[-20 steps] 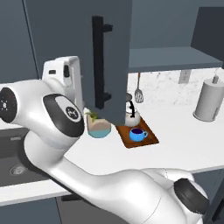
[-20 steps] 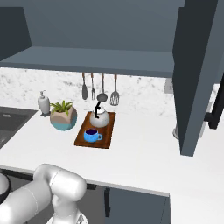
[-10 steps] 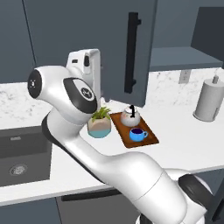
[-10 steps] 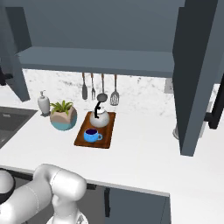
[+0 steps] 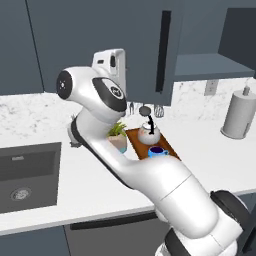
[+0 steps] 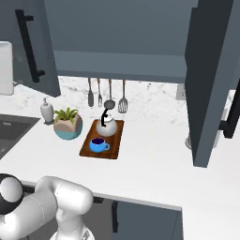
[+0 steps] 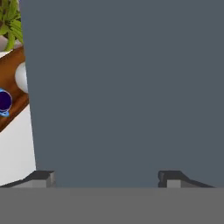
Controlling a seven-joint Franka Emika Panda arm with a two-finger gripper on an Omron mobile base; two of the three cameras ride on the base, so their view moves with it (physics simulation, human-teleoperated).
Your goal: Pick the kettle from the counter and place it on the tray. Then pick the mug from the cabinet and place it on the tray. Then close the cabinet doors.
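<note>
The cabinet (image 6: pixel 122 65) was seen above the long white bench (image 6: pixel 154 164), its shelf exposed between two doors that were not yet shut. The left door (image 5: pixel 100 45) was found swung most of the way across the opening in the left base view, and its flat blue-grey panel was seen close in front of the hand in the hand view; the right door (image 6: pixel 208 79) was seen standing well out from the cabinet, edge-on over the bench in the right base view. The white arm (image 5: pixel 100 100) was raised against the left door, with the hand pressed up near its face. On the bench, the wooden tray (image 6: pixel 86 150) was seen just beside a potted plant (image 6: pixel 68 124), and on it were set both the kettle (image 6: pixel 107 125) and the blue mug (image 6: pixel 98 145). The placing steps were therefore judged done, and the closing of the doors was judged to be the step in hand. The jaws (image 7: pixel 105 179) were seen spread wide, with nothing between them, their two tips set against the panel. The next move was judged to call for the left door to be pushed fully home, after which the right door would have to be reached and swung shut.
</note>
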